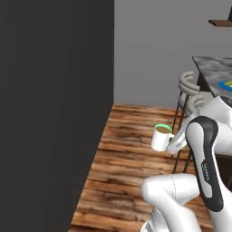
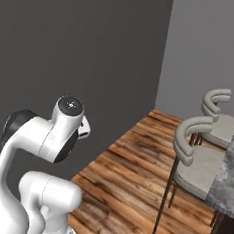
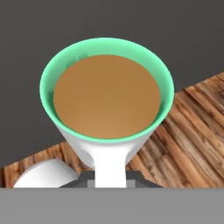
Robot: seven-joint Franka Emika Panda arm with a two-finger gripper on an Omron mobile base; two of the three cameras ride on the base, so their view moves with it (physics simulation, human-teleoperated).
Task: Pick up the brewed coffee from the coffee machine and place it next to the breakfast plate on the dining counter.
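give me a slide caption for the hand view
Tool holds the coffee mug by its handle, brown coffee level inside the green rim, above the wooden floor.

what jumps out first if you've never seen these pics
The white mug of brown coffee with its green rim, carried in the gripper above the wooden floor. Next, the big dark wall at left, then the marble dining counter with the blue plate at far right.

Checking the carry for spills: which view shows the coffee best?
The hand view: the brewed coffee fills it, liquid level and green rim plain. The left base view shows the mug small, from the side, above the wood floor.
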